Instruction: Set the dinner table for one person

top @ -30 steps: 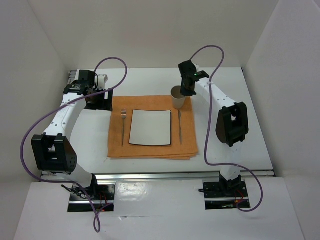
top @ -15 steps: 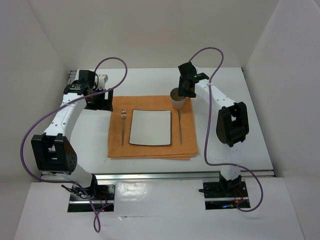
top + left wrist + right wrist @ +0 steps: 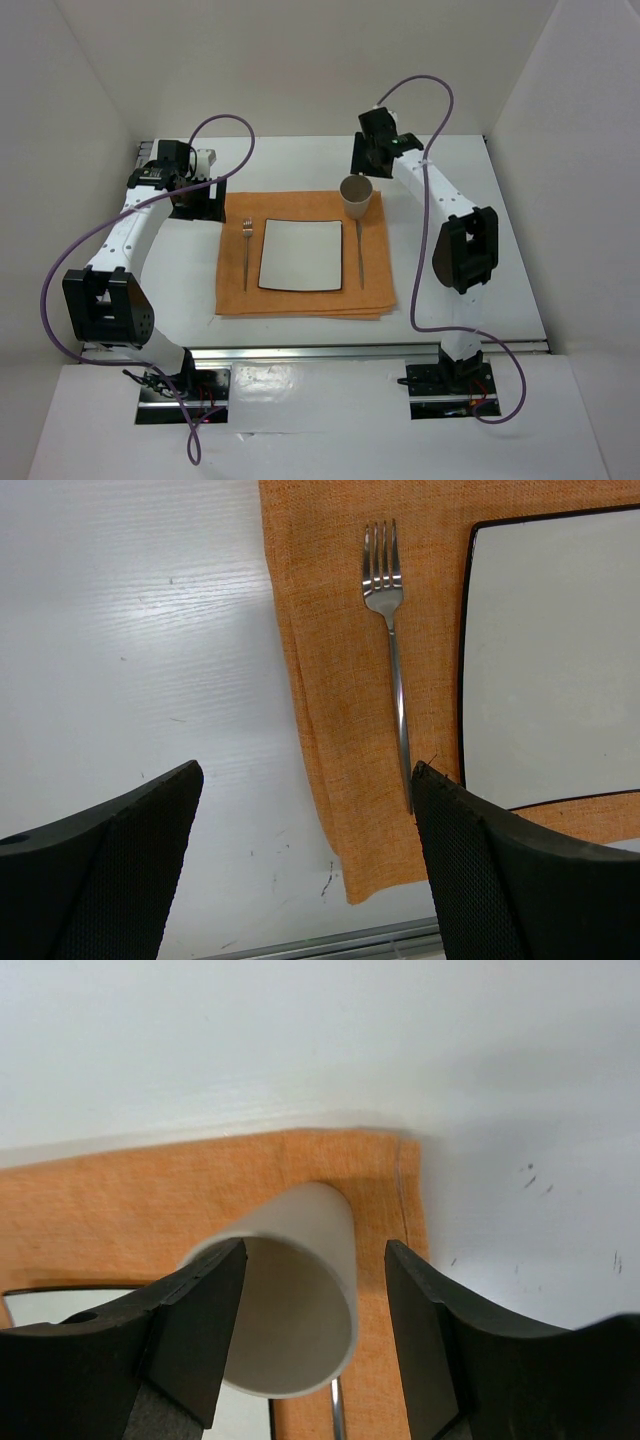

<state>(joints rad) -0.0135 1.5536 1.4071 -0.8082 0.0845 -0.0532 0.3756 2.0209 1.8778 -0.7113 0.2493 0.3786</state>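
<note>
On the white dinner table (image 3: 508,308), an orange placemat (image 3: 300,300) carries a square plate (image 3: 300,253) flanked by fork (image 3: 246,250) and knife (image 3: 359,255), a place laid for one diner. Beyond, the left gripper (image 3: 307,775) hovers, fingers wide, tabletop below. Farthest, the right gripper (image 3: 315,1260), fingers spread and holding nothing, hangs above the upright cup (image 3: 356,195), the table beneath.

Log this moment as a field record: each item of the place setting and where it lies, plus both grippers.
placemat: orange, flat on the dinner table
plate: square, white, middle of placemat
fork: left of plate, tines pointing away from the arms
knife: right of plate
cup: upright, far right corner of placemat
left gripper: jaws open, empty, near placemat's left edge
right gripper: jaws open, beyond cup, not closed on it
</note>
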